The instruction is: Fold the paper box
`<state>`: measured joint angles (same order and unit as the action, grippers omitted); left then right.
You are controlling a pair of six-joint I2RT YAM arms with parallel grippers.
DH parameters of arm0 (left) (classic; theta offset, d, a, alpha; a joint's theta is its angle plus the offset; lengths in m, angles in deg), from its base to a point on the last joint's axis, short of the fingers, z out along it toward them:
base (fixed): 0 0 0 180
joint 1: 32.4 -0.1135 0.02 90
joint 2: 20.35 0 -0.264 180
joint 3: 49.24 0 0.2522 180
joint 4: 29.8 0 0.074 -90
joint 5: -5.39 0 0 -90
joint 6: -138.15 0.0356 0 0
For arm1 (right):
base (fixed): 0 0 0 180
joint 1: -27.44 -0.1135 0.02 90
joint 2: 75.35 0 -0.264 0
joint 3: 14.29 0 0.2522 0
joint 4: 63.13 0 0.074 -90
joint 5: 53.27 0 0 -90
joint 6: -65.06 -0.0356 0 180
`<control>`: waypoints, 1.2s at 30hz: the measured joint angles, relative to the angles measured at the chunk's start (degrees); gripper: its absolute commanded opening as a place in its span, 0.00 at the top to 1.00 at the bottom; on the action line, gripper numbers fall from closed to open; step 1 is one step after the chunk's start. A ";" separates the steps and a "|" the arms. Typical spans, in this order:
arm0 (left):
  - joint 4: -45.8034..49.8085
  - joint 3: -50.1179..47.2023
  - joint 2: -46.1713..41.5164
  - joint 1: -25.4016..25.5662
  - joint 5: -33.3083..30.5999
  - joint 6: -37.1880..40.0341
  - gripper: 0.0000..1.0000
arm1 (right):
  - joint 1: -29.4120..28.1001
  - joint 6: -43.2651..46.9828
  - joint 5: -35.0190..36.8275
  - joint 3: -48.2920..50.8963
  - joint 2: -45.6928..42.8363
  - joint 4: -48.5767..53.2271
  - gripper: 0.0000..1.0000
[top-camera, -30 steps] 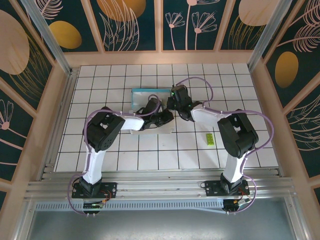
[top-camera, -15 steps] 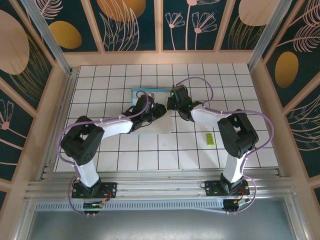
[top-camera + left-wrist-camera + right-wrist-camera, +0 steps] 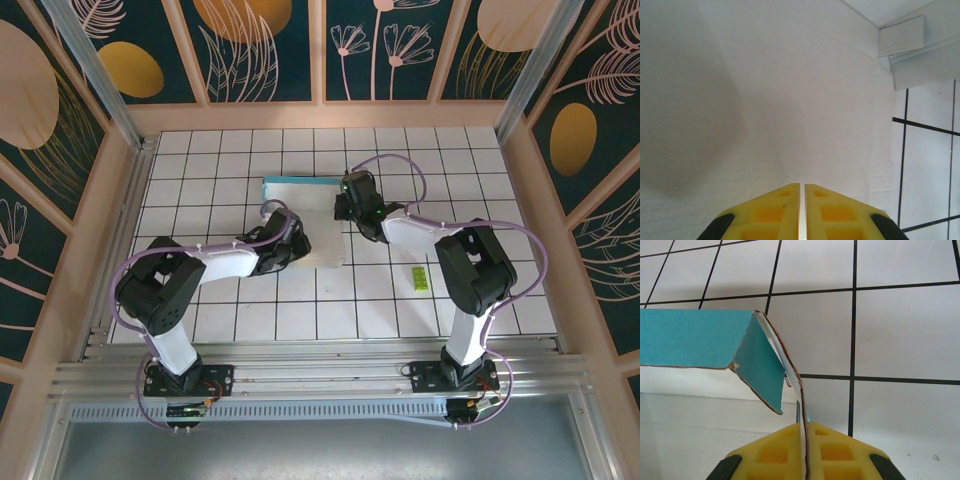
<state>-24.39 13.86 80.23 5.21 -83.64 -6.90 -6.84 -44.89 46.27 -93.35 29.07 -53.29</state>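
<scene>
Two arms are shown reaching from the near edge of the tiled table [image 3: 350, 310] toward its middle. Nearest, on the right, a small yellow-green slip [image 3: 421, 278] is seen lying on the tiles, well apart from the card. Slightly farther and to the left, the left gripper [image 3: 298, 248] is held low over the white inner face of the paper box [image 3: 325, 252]. In the left wrist view its yellow fingers [image 3: 772, 212] are nearly shut, and nothing can be made out between them. The box is found at mid-table, a little left of centre, with its white sheet spread flat on the tiles. Beyond the sheet's right end, the right gripper [image 3: 342, 207] is closed on a thin flap [image 3: 790, 375] of the box. In the right wrist view this flap stands on edge and is pinched between the yellow pads [image 3: 837, 450]. Farthest, a teal wall [image 3: 300, 187] is raised along the box's far edge, and white tiles lie beyond it.
</scene>
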 measured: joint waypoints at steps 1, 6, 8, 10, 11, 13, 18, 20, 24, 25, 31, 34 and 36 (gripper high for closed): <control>-0.22 0.00 0.46 0.00 0.04 0.00 0.91 | 0.00 -0.22 -0.13 -0.26 0.04 0.46 0.92; -2.03 -0.07 2.99 0.00 1.20 -0.04 0.93 | 0.00 -3.58 -2.14 -1.92 0.63 1.64 0.92; -2.84 -0.07 4.00 0.00 1.75 -0.07 0.93 | -0.02 -5.88 -3.13 -1.95 0.66 1.66 0.92; -4.07 -0.07 4.44 -0.11 2.38 -0.09 0.94 | -0.02 -8.20 -3.63 -2.03 0.74 1.64 0.91; -4.52 -0.09 4.61 -0.15 2.62 -0.09 0.94 | -0.02 -9.22 -3.74 -2.19 0.87 1.64 0.91; -5.53 -0.09 5.09 -0.22 3.26 -0.11 0.94 | -0.07 -11.37 -3.91 -2.49 1.20 1.64 0.89; -6.58 -0.09 5.38 -0.22 3.72 -0.11 0.95 | -1.18 -15.26 -5.46 -2.40 2.01 1.64 0.75; -6.62 -0.09 5.38 -0.22 3.74 -0.09 0.95 | -1.95 -16.09 -6.27 -2.05 2.32 1.79 0.69; -6.62 -0.09 5.38 -0.22 3.74 -0.07 0.95 | -2.58 -15.34 -7.08 -1.27 2.27 2.97 0.58; -6.62 -0.09 5.38 -0.28 3.74 -0.07 0.95 | -2.58 -14.78 -7.17 -0.96 2.12 3.30 0.55; -6.64 -0.07 5.46 -0.55 4.37 -0.04 0.95 | -2.36 -10.05 -8.37 1.05 -3.39 4.94 0.39; -6.67 -0.04 5.51 -0.59 4.52 -0.04 0.95 | -1.27 -6.99 -10.45 2.27 -8.63 5.07 0.36; -6.84 -0.04 5.57 -0.59 4.57 -0.02 0.95 | 0.31 -4.35 -12.09 3.21 -12.48 5.03 0.30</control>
<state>-31.24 13.81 85.80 4.62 -79.07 -6.92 -6.53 -49.24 34.18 -90.14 16.59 -48.27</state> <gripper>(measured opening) 0.051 0.653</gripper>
